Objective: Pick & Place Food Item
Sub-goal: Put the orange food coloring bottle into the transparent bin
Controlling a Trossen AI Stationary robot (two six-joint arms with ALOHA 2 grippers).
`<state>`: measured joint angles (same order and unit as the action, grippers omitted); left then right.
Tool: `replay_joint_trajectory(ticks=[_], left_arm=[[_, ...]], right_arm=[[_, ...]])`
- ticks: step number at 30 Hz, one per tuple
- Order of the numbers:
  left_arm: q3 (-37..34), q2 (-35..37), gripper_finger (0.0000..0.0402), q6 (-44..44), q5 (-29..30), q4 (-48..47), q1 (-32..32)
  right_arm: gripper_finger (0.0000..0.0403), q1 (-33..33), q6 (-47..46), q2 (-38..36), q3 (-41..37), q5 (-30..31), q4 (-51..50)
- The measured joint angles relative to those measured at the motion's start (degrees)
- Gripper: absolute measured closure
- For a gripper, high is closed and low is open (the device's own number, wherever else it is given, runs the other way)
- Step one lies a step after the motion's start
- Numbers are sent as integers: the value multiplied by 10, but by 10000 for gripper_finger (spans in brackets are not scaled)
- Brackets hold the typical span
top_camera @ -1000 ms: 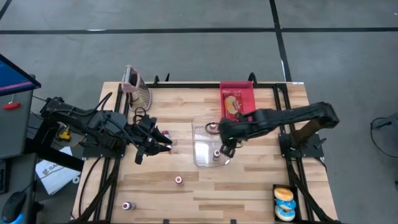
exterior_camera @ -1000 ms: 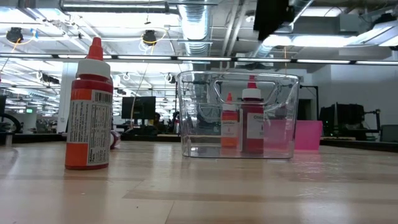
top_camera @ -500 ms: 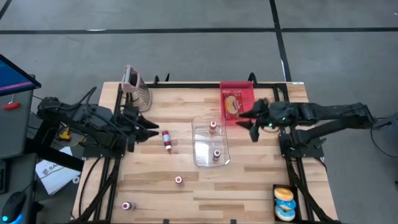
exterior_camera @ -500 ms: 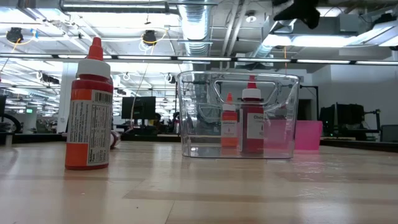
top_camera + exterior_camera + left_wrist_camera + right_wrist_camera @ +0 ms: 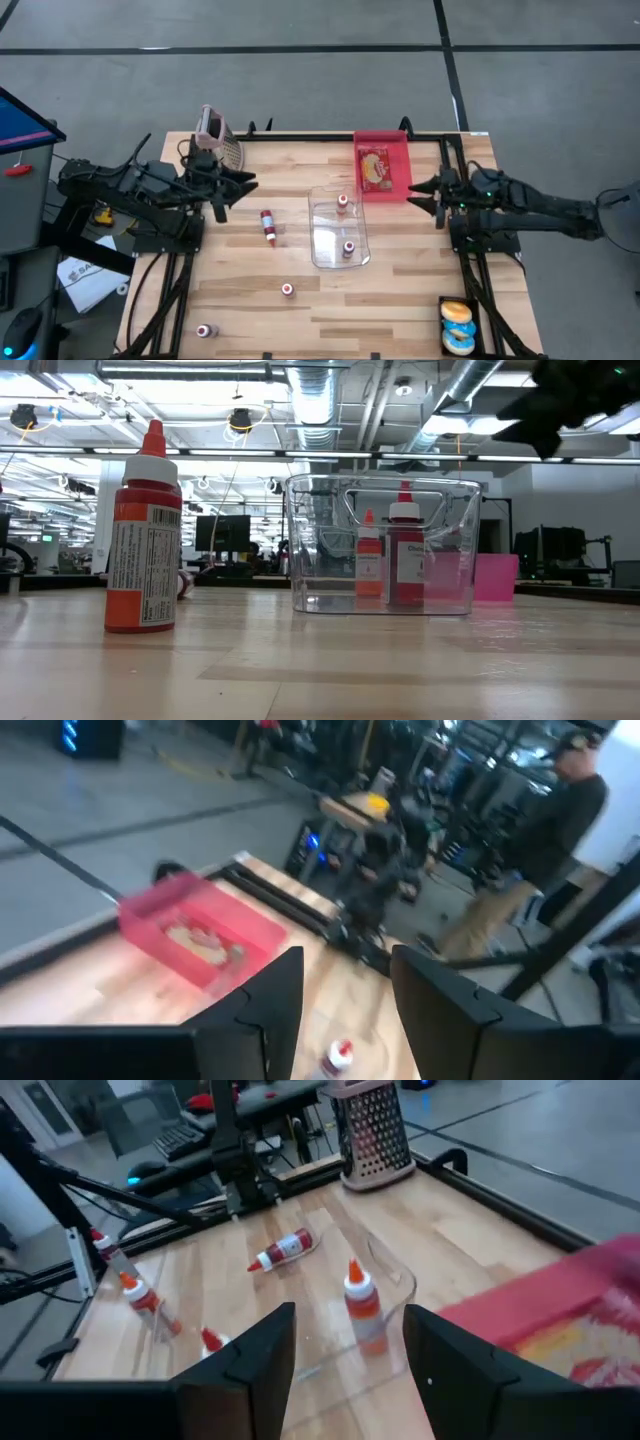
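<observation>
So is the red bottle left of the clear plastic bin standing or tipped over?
Tipped over: the red bottle lies flat on the wooden table, beside the clear plastic bin.

2 red bottles upright in clear bin [image 5: 338, 235], 1 lying flat [image 5: 268, 226] beside, 2 upright nearer front

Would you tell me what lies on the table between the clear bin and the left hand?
In the high view, one red bottle lies on its side between the clear bin and the left hand; otherwise bare wood.
</observation>
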<state>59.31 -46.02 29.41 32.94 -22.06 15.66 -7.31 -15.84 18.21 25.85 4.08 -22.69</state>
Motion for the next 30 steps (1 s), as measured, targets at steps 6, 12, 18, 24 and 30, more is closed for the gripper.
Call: replay_joint_trajectory(ticks=[6,12,18,24,30], left_arm=[[0,-5,253,-69,44,103,0],[0,-14,253,-85,44,129,0],[0,-31,253,-78,44,137,2],[0,-37,253,-57,47,135,2],[0,-37,253,-43,48,131,2]], right_arm=[[226,24,-4,-86,-40,38,4],[227,60,-21,-102,-71,48,60],[231,128,-30,-109,-154,78,121],[240,182,14,-146,-160,121,91],[246,218,40,-180,-161,141,41]])
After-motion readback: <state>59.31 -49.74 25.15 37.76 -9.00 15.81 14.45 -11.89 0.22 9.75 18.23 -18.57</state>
